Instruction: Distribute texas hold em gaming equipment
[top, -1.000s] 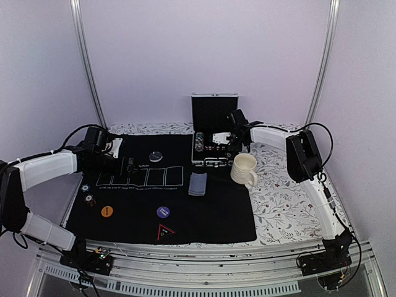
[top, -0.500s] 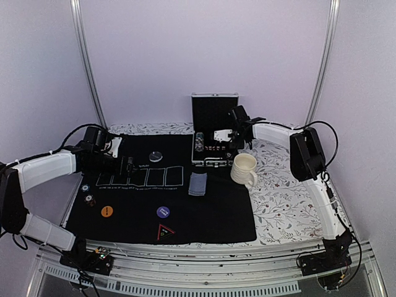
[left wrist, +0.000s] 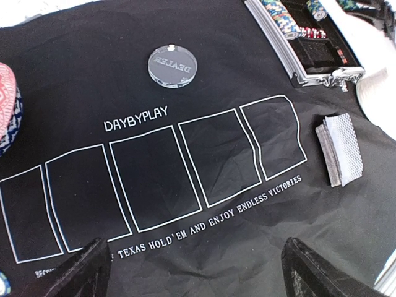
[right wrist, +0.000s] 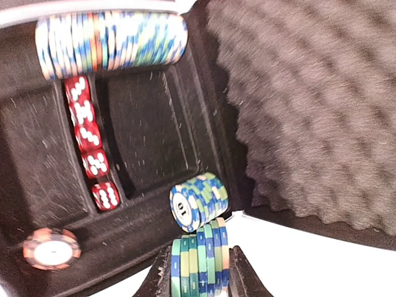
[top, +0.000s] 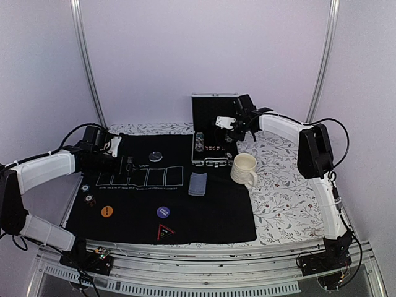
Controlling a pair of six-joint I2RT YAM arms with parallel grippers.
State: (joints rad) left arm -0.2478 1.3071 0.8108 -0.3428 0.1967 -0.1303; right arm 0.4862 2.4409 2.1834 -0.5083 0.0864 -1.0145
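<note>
1. Right gripper (top: 232,128), on my top camera, hangs over the open metal case (top: 207,114) at the far side of the table. I place the left gripper (top: 128,166) low over the far left of the black mat (top: 204,216). The deck of cards (top: 198,184) lies mid-mat, and the dealer button (top: 156,156) is farther back. An orange button (top: 107,211) and a purple button (top: 163,211) sit toward the near edge. A cream mug (top: 244,168) stands just beside the case, on its near right.
2. From the left wrist I see its fingers (left wrist: 80,275) spread wide with nothing between them. They hang above five printed card outlines (left wrist: 154,167), and the deck lies to the right of those.
3. From the right wrist, the jaws pinch a stack of green-edged chips (right wrist: 199,263) held on edge. Just beyond it a short chip stack (right wrist: 199,201) lies on its side in the case. A long chip row (right wrist: 111,37) fills the far slot. Beside the empty compartment I count a line of red dice (right wrist: 90,145).
</note>
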